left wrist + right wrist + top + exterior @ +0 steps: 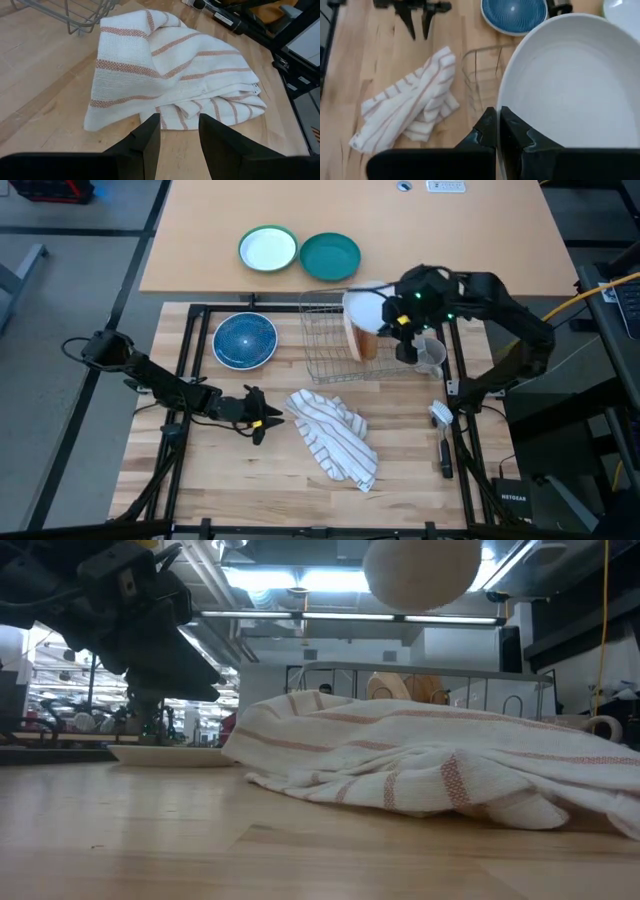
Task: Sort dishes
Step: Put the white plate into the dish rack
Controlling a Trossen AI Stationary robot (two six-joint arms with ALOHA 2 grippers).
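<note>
My right gripper (497,131) is shut on the plain white plate (362,308), held in the air above the wire rack (335,350). The tan-brown plate (364,342) stands on edge inside the rack. The dark blue plate (245,340) lies flat on the table left of the rack; the low view shows the blue plate's pale underside (165,754). My left gripper (262,418) is open near the table's front, its fingers (150,140) pointing at the striped towel (170,75) without touching it. My right gripper pinches the white plate's rim (507,117) between its two fingers, one on each face. The plate is lifted clear, tilted towards upright, above the rack; in the low view the white plate (420,570) hangs high over the table.
The crumpled striped towel (335,438) lies at the table's front middle. A clear cup (430,356) stands right of the rack, and a dish brush (442,432) lies nearer the front. A teal plate (330,256) and a green-rimmed white plate (268,249) sit on the far tabletop.
</note>
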